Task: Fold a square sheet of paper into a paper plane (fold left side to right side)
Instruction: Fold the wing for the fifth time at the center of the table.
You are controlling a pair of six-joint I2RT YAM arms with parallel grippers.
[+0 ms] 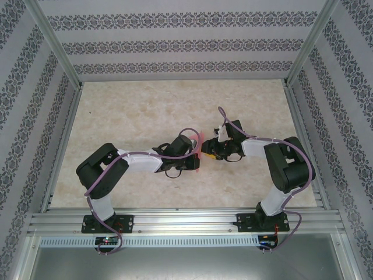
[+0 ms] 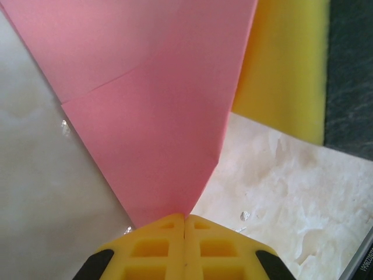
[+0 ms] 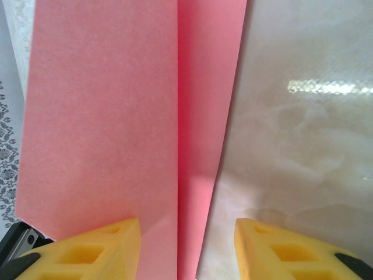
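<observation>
Looking down from the top: can spot the pink paper (image 1: 201, 144) as a thin sliver around mid-bench (image 1: 145, 111), tucked between the left gripper (image 1: 193, 153) at its 9 o'clock and the right gripper (image 1: 213, 153) at its 3 o'clock. Over on the left wrist: clamped shut right on the paper's pointed tip at 6 o'clock, creased layers fanning up toward 12. On the right wrist: sitting open, yellow fingers (image 3: 111, 245) at 7 and 5 o'clock, paper running up from between them to 12, marbled bench off at 3.
</observation>
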